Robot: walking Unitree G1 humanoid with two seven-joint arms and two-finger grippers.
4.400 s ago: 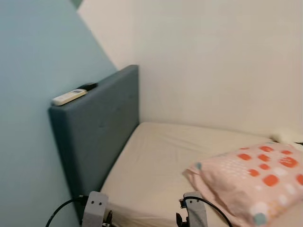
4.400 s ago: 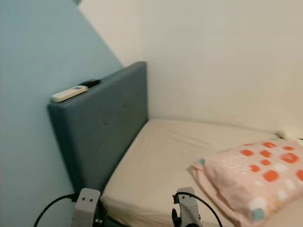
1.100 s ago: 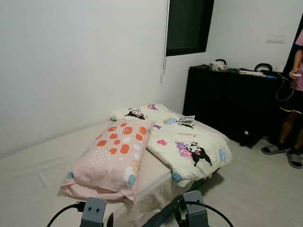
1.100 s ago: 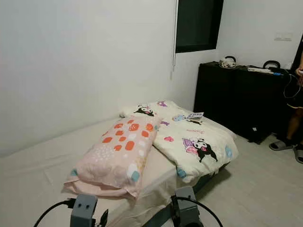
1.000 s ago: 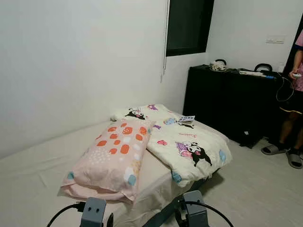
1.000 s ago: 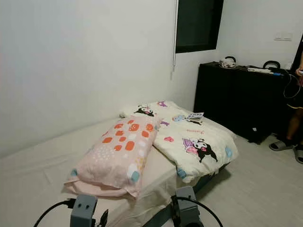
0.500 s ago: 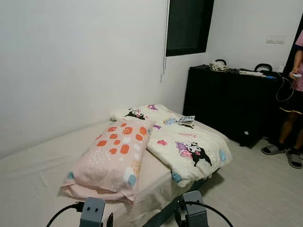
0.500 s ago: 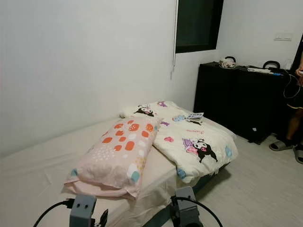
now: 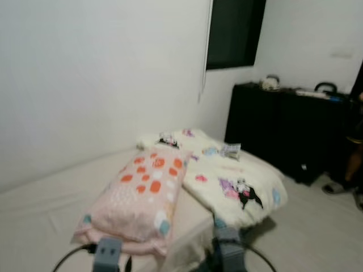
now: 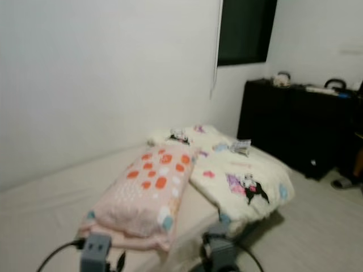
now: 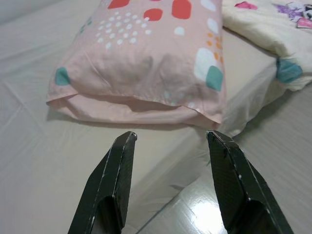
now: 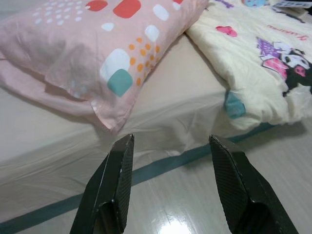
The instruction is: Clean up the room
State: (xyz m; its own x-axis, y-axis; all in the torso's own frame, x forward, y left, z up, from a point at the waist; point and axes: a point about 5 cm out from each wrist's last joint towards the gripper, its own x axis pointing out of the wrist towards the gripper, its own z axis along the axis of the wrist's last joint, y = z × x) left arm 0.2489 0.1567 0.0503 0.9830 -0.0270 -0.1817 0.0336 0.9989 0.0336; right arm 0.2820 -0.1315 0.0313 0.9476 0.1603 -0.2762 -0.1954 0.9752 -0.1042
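Blurring across both eye views, framing shifted slightly since half a second ago. Hovering with fingers apart: left gripper (image 11: 168,183) and right gripper (image 12: 170,187), facing pink pillow (image 9: 139,195) beside cartoon quilt (image 9: 235,181).

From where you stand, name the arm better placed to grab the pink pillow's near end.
Left, probably: the left gripper faces the pink pillow squarely, while the right gripper faces the mattress edge.
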